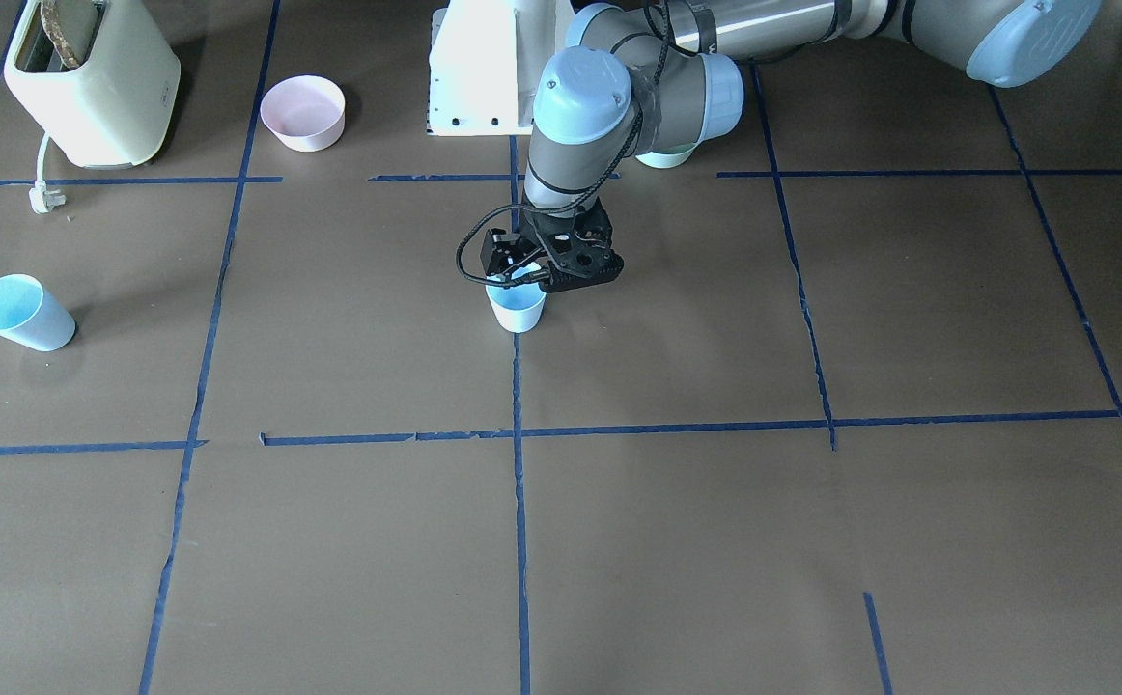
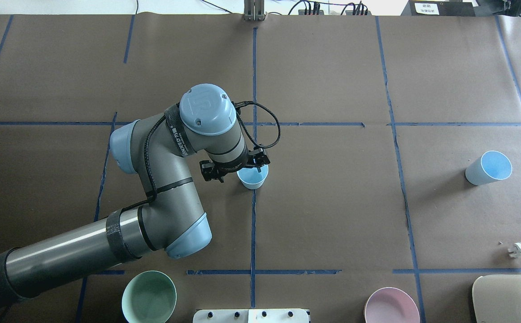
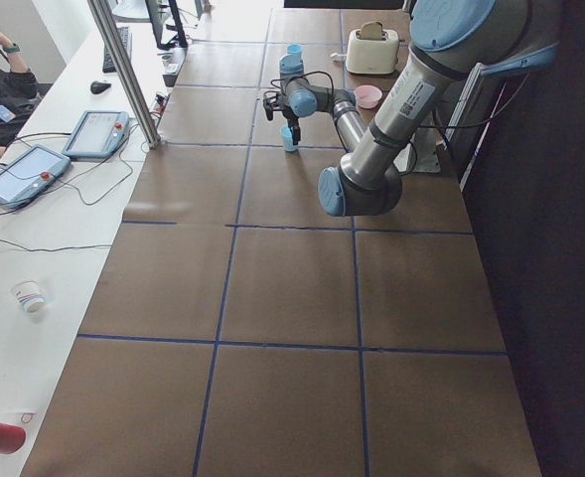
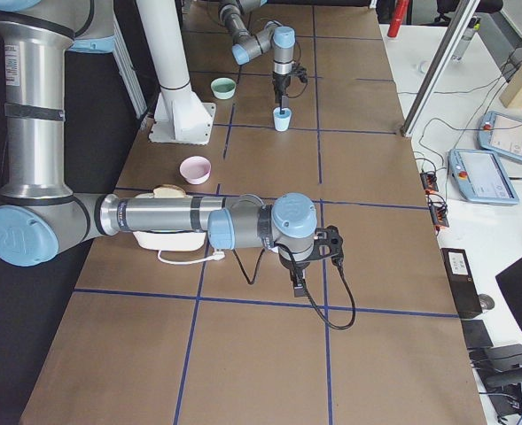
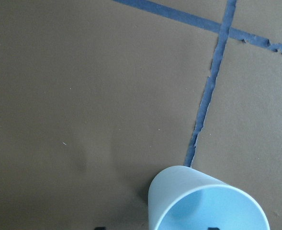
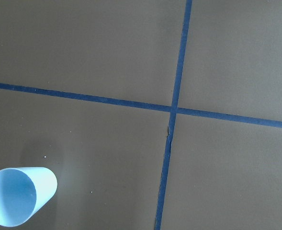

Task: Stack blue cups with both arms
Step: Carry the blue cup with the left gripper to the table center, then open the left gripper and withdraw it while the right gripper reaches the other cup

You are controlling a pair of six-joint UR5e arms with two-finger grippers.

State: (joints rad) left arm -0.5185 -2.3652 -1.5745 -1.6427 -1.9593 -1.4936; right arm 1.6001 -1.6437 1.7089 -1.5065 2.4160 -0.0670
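A cream toaster point(image 1: 88, 82) holding bread stands near a pink bowl point(image 1: 303, 112); a mint-green bowl point(image 2: 149, 297) sits apart.

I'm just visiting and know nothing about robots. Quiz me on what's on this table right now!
1. Where is the left pincer? A: at the centre blue cup's rim. B: lifted high overhead. C: gripping a spoon.
2. True or false: the other blue cup is nested inside the centre one.
3. What colour is the bowl beside the toaster?
Key: 1 A; 2 false, the cups sit far apart; 3 pink.
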